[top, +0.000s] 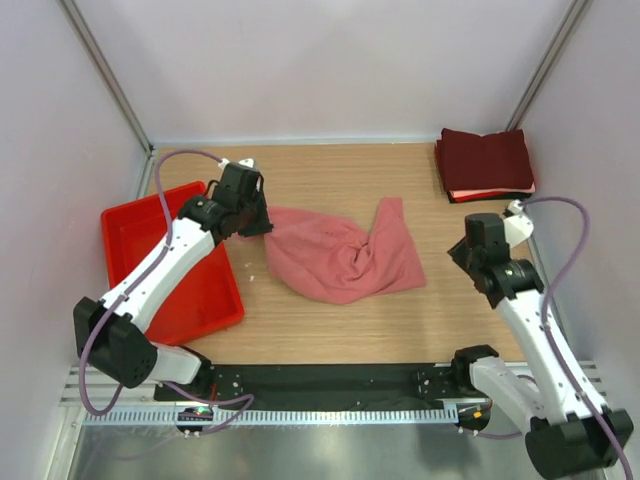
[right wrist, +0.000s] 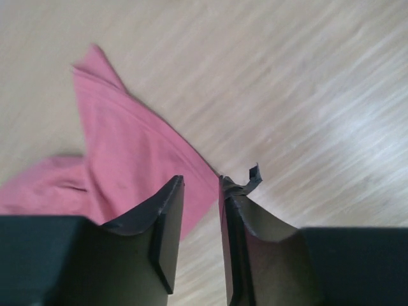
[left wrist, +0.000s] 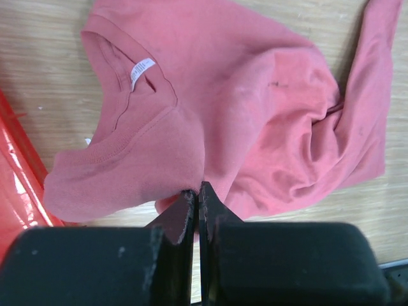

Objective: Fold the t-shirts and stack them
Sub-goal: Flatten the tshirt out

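A: Start nearest the arms. What are the right jaws doing?

B: They're parted by a narrow gap with nothing between them. They hang just off the right edge of the pink shirt, and a corner of it lies flat on the surface just ahead of them.

A: What's the risk there?

B: The cloth sits flush on the wood. With so slim a gap, I'd guess the tips could skate over the hem or bunch it up rather than get under it.

A: And the shirt as a whole?

B: It lies mid-surface, crumpled, with one part twisted up toward the far side. If it's pulled as it lies, the twist may tighten instead of spreading, and any fold would then trap wrinkles.

A: The left jaws?

B: They're closed on a small pinch of cloth at the shirt's left edge, near the collar. The bite looks thin. A firm tug could slip it free or lift only one layer.

A: Is anything beside them?

B: The red tray is just to their left. Dragging that way could catch cloth on its rim.

A: And farthest off?

B: The stack of dark shirts sits in the far right corner, with a pale layer showing at its near edge. It is close to the wall. A sloppy fold set there might overhang or push the pile askew.
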`<state>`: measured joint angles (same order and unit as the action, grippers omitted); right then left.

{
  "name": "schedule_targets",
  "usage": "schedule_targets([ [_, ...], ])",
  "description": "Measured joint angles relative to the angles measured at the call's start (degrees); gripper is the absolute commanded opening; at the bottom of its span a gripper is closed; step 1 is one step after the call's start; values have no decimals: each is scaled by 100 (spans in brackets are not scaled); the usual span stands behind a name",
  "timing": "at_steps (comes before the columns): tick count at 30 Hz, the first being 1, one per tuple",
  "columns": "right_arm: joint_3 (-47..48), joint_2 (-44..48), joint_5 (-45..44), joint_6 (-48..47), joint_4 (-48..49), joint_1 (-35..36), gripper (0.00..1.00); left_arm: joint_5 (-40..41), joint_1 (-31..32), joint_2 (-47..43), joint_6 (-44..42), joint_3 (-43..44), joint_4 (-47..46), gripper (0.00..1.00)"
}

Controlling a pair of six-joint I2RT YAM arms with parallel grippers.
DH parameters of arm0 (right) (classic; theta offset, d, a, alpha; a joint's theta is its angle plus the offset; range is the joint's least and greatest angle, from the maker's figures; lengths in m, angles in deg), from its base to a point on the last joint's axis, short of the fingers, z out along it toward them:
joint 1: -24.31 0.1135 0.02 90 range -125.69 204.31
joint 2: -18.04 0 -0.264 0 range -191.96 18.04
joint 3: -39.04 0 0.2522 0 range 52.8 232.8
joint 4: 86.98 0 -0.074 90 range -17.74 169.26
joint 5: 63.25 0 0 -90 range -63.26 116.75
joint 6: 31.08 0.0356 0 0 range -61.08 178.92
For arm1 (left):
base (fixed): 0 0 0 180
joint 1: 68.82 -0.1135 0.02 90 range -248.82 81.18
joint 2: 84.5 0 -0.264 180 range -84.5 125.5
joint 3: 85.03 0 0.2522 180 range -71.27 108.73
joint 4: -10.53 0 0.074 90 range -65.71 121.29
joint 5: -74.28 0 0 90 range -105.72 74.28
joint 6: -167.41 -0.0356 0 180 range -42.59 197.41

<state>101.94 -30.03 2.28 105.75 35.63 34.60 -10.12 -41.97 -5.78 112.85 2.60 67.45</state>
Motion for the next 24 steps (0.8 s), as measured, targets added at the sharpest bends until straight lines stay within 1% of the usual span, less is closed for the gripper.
schedule_targets([
  [2, -413, -374, 323, 90, 184, 0, 45, -92, 0, 70, -11, -96, -24, 0],
  [6, -1067, -1058, 890, 306, 503, 0, 46, -199, 0, 74, -15, -321, -57, 0],
  [7, -1178, -1182, 1029, 387, 638, 0, 46, -223, 0, 74, -15, -369, -90, 0],
  [11, -1364, -1700, 1349, 612, 1250, 0, 51, -337, 0, 74, -15, -444, -181, 0],
  [12, -1419, -1947, 1449, 684, 1473, 2, 51, -356, 0, 74, -17, -446, -201, 0],
  [17, -1482, -2544, 1578, 844, 1875, 85, 51, -422, 0, 74, -24, -468, -337, 0],
  [22, -1488, -2649, 1556, 933, 2094, 157, 49, -439, 0, 72, -26, -562, -437, 0],
  [24, -1488, -2658, 1517, 946, 2138, 166, 45, -485, 0, 72, -37, -603, -457, 0],
])
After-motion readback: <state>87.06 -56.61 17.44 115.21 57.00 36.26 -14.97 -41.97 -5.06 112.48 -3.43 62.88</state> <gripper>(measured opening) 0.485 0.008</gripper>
